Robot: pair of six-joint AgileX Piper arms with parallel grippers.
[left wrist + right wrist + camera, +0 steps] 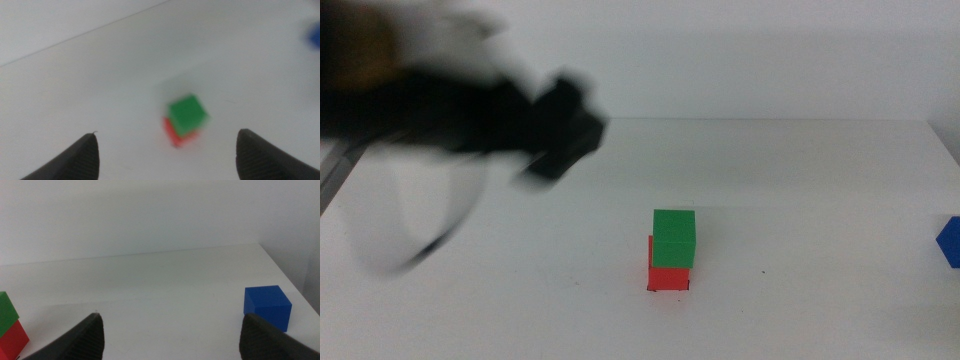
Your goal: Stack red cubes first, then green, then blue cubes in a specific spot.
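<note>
A: Left gripper (pixel 167 160)?

B: Hung above the table (pixel 520 300) at the far left, much blurred in the middle view. Stood with jaws wide apart, holding nothing. Looked down on the stack from up and to the side, well apart from it.

A: And the right gripper (pixel 170 340)?

B: Waited low at the right side, out of the middle view. Also spread wide and empty. Faced the blue cube (pixel 267 306) ahead, not touching it.

A: Where was the stack?

B: Near the front middle of the table. Red cube (pixel 669 277) below, sitting at the black corner marks (pixel 649 290). Green cube (pixel 674 238) on top, but not square: shifted a little to the right and seemingly twisted a little against the red, judging by the left wrist view.

A: So only blue was left?

B: Seemingly yes. Lay alone far to the right, well apart from the stack and close to the table's right edge.

A: Dangers from here?

B: Probably two. First, a clumsy closing on the blue could push it over that near edge. Second, setting it down on a crooked green top could tip the tower, or slide green further off red. Better lowered straight and released gently.
</note>
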